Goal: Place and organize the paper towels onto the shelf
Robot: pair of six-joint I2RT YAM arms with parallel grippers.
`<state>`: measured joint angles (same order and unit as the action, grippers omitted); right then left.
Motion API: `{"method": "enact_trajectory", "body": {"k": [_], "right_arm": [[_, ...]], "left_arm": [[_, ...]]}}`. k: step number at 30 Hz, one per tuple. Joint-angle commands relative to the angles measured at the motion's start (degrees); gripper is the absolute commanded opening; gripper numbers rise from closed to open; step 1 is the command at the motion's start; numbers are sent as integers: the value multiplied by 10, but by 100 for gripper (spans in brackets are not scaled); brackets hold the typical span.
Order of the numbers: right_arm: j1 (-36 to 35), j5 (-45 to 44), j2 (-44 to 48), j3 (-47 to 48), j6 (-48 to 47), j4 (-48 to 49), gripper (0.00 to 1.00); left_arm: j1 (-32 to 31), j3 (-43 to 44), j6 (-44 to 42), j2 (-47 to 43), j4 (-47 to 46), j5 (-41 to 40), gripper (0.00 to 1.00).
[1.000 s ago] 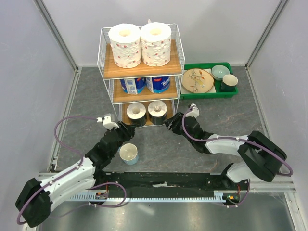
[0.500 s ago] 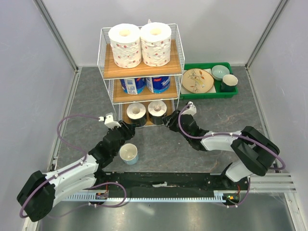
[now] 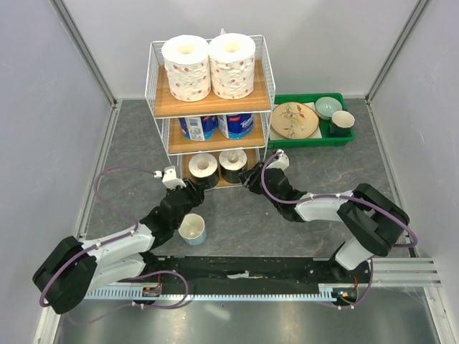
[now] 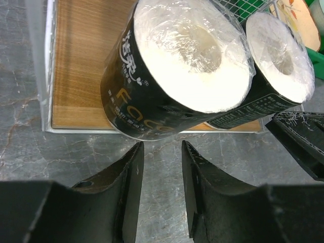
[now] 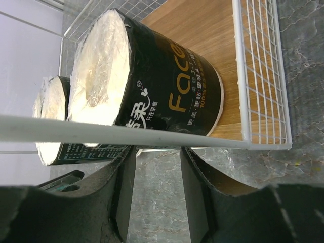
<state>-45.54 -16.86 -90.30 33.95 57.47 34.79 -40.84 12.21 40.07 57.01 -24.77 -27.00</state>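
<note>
Two dark-wrapped rolls (image 3: 203, 169) sitting on the bottom board of the shelf (image 3: 212, 104), frame centre, speckled pair (image 3: 186, 68) and blue pair (image 3: 199, 127) standing above, left gripper (image 4: 162, 149) and right gripper (image 5: 158, 152) hovering just before them — jaws slightly parted, empty — pale cup (image 3: 191, 229) sitting below-left.

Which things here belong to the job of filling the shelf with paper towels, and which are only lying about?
Belonging to the job:
- shelf
- two speckled rolls, top tier
- two blue-wrapped rolls, middle tier
- two dark-wrapped rolls, bottom tier

Lying about:
- pale cup
- green tray holding a plate, a bowl and a dark cup
</note>
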Motion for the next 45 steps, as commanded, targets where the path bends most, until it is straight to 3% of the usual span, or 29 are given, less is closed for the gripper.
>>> {"method": "enact_trajectory", "body": {"k": [1, 23, 45], "right_arm": [[-3, -5, -8, 20, -6, 24, 48], [-3, -4, -3, 18, -10, 24, 48], [-3, 8, -16, 30, -11, 28, 48]], "left_arm": [[4, 33, -29, 26, -58, -23, 42], [17, 62, -40, 115, -115, -16, 41], [18, 70, -42, 132, -123, -7, 41]]}}
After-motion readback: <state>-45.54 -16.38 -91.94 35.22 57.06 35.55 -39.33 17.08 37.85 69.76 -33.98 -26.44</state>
